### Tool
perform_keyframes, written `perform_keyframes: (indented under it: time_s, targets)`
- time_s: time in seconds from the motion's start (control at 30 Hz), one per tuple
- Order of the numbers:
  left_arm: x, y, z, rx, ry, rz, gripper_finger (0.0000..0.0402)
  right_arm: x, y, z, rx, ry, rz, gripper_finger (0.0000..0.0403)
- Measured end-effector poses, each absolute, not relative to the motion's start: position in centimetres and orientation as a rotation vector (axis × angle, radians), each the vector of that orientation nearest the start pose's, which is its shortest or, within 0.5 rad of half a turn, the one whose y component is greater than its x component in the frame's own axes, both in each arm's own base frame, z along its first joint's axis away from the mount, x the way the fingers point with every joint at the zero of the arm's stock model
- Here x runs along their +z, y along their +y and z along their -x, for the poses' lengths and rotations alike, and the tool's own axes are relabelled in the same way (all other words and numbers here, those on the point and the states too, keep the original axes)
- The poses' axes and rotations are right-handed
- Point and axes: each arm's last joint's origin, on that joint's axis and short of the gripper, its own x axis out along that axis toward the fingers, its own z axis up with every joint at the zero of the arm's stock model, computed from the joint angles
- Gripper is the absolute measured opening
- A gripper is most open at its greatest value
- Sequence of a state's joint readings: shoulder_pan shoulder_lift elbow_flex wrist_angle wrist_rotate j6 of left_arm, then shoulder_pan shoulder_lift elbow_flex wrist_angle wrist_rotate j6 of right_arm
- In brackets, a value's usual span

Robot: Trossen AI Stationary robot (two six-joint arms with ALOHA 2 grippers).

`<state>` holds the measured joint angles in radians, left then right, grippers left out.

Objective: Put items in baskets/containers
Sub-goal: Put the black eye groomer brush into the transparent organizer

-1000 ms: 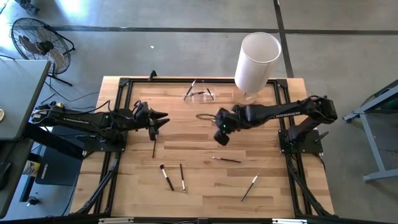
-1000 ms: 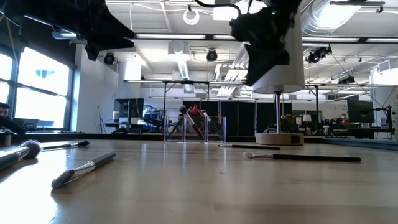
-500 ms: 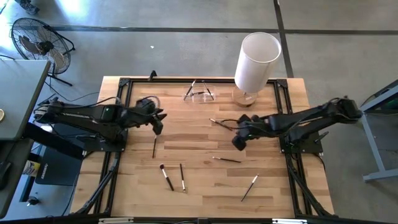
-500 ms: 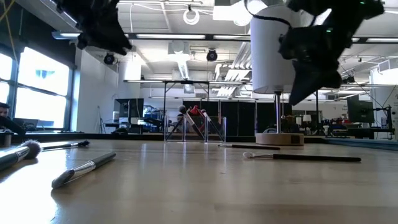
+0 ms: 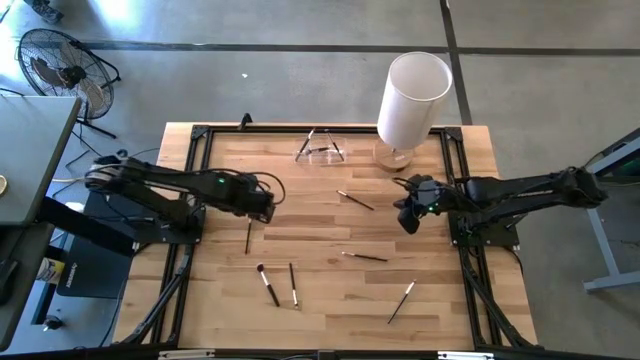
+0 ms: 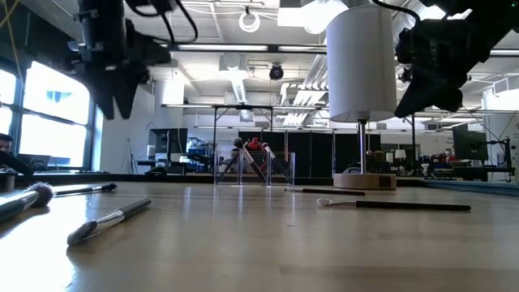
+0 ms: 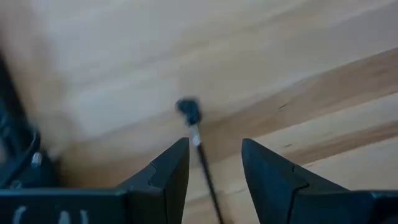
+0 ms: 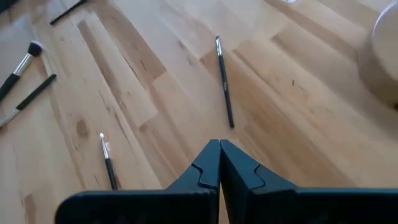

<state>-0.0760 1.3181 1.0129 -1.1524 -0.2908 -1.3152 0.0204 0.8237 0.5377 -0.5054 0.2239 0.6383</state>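
left wrist view shows the left claw [image 7: 214,163] spread apart over a brush [image 7: 198,142], seemingly lined up to grab it, well off from the clear cup [image 5: 320,148], while the right claw [image 8: 219,163] hangs pressed together, empty.

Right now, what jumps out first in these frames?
The tall white cylinder on its round wooden base at the table's far edge, right of centre, dominates. Thin makeup brushes lie scattered over the wooden table, with the left end effector open directly above one dark-tipped brush on the left side. The right end effector is shut and empty, drawn back toward the right edge.
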Motion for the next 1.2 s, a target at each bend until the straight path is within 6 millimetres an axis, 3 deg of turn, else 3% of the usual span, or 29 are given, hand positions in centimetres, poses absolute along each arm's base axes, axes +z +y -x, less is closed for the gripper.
perform_keyframes:
  time_s: [0.2, 0.43, 0.6, 1.2]
  targets:
    - [22.4, 0.7, -22.9, 1.144, 1.209, 0.91, 0.0144, 21.8, -0.6, -15.9, -0.372, 0.718, -0.461, 0.0]
    - [21.6, 3.1, -23.9, 1.125, 1.196, 0.951, 0.0144, 21.7, -0.6, -15.8, -0.344, 0.741, -0.454, 0.0]
    - [20.8, 4.1, -23.3, 1.139, 1.23, 0.99, 0.0144, 21.7, -0.6, -15.8, -0.335, 0.742, -0.457, 0.0]
    - [18.3, 4.0, -22.6, 1.163, 1.2, 1.054, 0.0144, 21.7, -0.6, -15.9, -0.344, 0.741, -0.416, 0.0]
